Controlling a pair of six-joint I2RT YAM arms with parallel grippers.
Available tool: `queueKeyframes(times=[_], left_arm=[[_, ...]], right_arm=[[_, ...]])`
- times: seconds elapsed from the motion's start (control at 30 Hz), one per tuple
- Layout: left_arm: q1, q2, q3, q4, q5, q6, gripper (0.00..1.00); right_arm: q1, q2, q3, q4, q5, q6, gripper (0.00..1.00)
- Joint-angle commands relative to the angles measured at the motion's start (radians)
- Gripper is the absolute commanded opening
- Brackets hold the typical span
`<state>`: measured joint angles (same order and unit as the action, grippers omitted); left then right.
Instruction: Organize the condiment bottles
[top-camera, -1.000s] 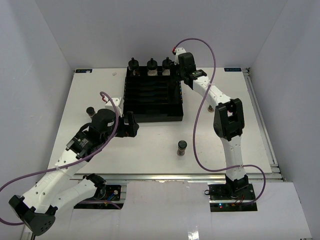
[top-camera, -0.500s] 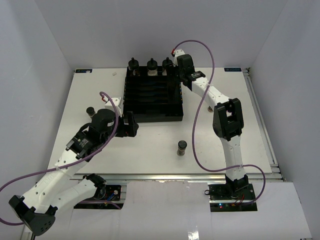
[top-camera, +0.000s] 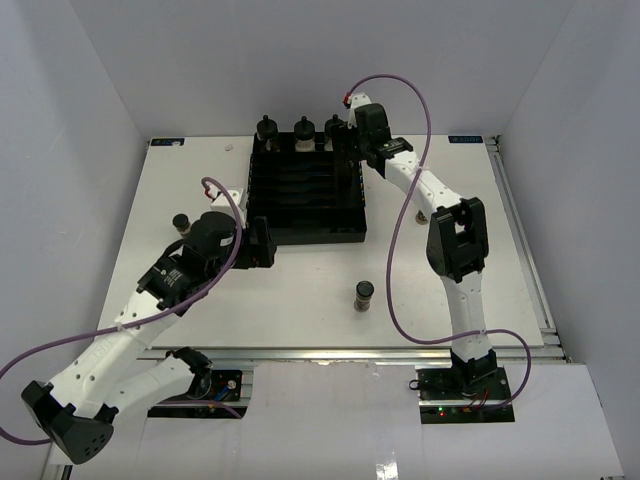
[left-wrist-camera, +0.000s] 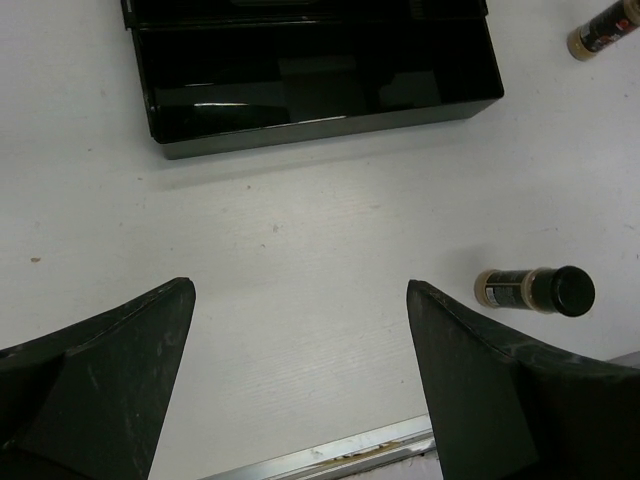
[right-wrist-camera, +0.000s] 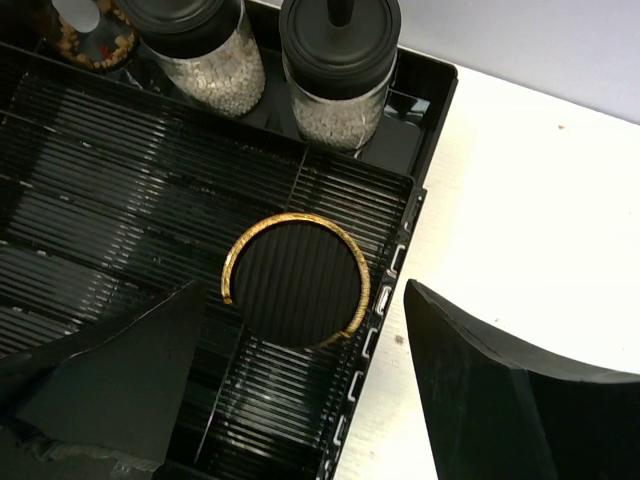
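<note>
Over the last second the right gripper (right-wrist-camera: 303, 292) has gone from closed to spread, letting go of the slim dark spice jar with the yellow-banded black lid (right-wrist-camera: 290, 270). The left arm has edged slightly towards the tray.

At the far left, a slim dark spice jar with a black lid (top-camera: 181, 222) stands loose on the white table (top-camera: 480, 250). Just right of it, the left gripper (left-wrist-camera: 300, 300) hangs wide open and empty, near the front left corner of the black slotted tray (top-camera: 305, 238).

Along the tray's back row stand three squat clear bottles with black knobbed caps (top-camera: 301, 131). Directly in front of the rightmost one, the yellow-banded jar sits upright in a compartment, with the right fingers apart on either side of its lid.

Further right and nearer, another dark spice jar (top-camera: 365, 296) stands on the bare table.

The release looks nearly complete. To finish it cleanly, the right arm should probably rise straight up until its fingers clear the lid. Swinging sideways any sooner could tip the jar or clip the neighbouring squat bottle.
</note>
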<state>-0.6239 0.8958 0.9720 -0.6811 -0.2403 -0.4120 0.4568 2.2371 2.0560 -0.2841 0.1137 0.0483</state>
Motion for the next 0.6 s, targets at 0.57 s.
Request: queueKeyframes(times=[0.57], left_arm=[[0.549, 0.279, 0.232, 0.005, -0.016, -0.114, 0.94]], right_arm=[[0.004, -0.938, -0.827, 0.036, -0.271, 0.071, 0.93]])
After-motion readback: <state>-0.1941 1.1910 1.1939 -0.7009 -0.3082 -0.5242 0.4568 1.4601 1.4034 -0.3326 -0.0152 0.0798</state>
